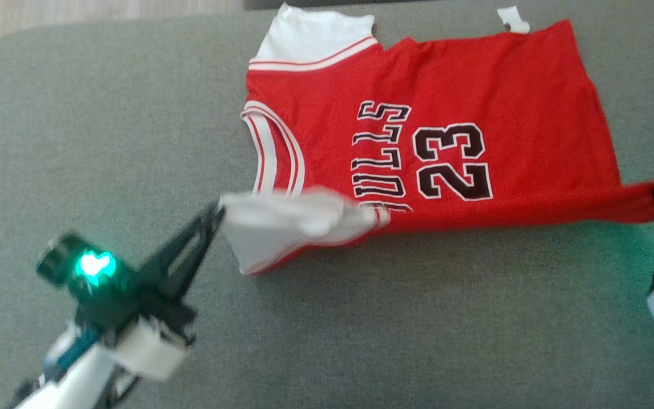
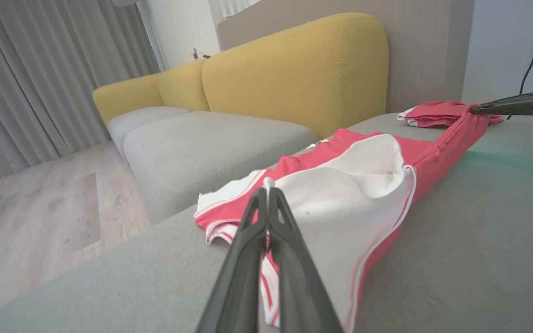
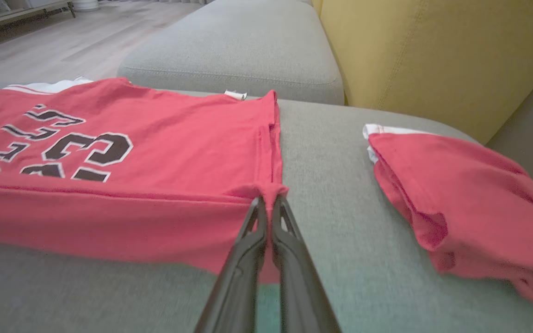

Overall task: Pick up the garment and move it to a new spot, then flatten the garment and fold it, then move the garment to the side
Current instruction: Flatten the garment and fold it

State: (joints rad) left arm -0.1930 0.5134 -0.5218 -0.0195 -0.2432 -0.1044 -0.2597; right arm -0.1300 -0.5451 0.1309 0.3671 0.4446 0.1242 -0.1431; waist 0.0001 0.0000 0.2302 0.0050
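Folded red cloth point(image 3: 461, 203) on grey seat point(image 1: 105, 142); yellow backrest point(image 2: 294, 69); wood floor point(image 2: 30, 208); curtains point(image 2: 40, 69).

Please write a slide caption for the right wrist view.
Right pincer shut on a corner of the red jersey; a folded red garment lies apart.

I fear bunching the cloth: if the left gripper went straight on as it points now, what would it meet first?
The jersey itself. The left gripper is shut on its white edge and points into the raised white fold, red body behind. It would probably push that cloth, though depth is unclear.
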